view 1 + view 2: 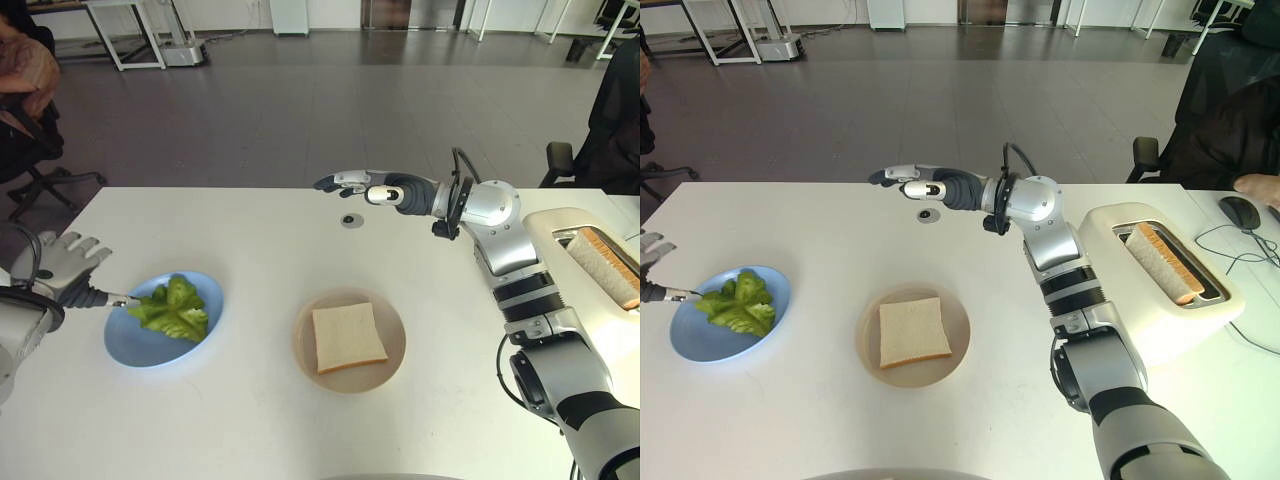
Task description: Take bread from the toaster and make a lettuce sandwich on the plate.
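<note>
Much nearer with the left hand [60, 265], touching the lettuce [172, 308] from its left, grip impossible to tell; holding the right hand [365, 186] open, empty, beyond the plate [303, 340].

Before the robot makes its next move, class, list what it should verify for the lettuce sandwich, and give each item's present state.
1. One bread slice lies flat on the beige plate: ok.
2. The lettuce is on that slice: not ok, it lies in the blue plate.
3. The left hand, at the lettuce's edge, has a firm hold: cannot tell.
4. The right hand is free: ok, open above the table.
5. A second slice waits in the toaster: ok, standing in the slot.
</note>
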You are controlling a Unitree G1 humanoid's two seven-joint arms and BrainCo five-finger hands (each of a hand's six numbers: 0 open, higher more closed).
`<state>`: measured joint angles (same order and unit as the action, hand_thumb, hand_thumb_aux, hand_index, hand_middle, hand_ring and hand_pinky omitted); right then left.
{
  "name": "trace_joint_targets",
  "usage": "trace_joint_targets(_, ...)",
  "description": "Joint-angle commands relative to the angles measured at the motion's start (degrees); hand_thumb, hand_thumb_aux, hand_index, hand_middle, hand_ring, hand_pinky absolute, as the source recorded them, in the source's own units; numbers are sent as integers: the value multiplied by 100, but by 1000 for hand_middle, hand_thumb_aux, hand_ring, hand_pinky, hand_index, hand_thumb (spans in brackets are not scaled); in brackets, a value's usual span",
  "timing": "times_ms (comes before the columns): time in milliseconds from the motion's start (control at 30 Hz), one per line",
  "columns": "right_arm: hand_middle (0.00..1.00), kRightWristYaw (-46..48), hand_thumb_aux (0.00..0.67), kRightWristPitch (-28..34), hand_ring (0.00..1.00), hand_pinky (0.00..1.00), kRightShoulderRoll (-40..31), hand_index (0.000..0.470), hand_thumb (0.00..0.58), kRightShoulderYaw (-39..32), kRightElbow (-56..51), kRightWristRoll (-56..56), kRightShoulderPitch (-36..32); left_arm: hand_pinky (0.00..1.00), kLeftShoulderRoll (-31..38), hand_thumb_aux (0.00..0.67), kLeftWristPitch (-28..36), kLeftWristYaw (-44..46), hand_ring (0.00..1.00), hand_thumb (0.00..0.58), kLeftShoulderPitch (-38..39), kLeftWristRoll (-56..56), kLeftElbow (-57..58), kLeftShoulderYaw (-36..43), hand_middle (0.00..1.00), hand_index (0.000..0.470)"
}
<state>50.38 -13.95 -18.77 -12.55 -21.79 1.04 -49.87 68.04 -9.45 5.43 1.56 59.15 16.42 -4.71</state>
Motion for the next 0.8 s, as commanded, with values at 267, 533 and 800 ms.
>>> trace_joint_targets(267, 0, -32, 0, -60, 0, 0, -114, 0, 0, -84, -25, 100, 34, 0, -564, 0, -160, -507, 0, 0, -425, -300, 710, 967, 0, 0)
trace_joint_targets(533, 0, -33, 0, -148, 0, 0, -130, 0, 0, -162, -124, 145, 38, 0, -941, 0, -28, -571, 0, 0, -546, -489, 910, 1333, 0, 0)
trace_joint_targets(800, 0, -19, 0, -133, 0, 0, -106, 0, 0, -176, -35, 99, 49, 0, -1019, 397, 215, -164, 0, 484, -451, -451, 865, 1748, 0, 278)
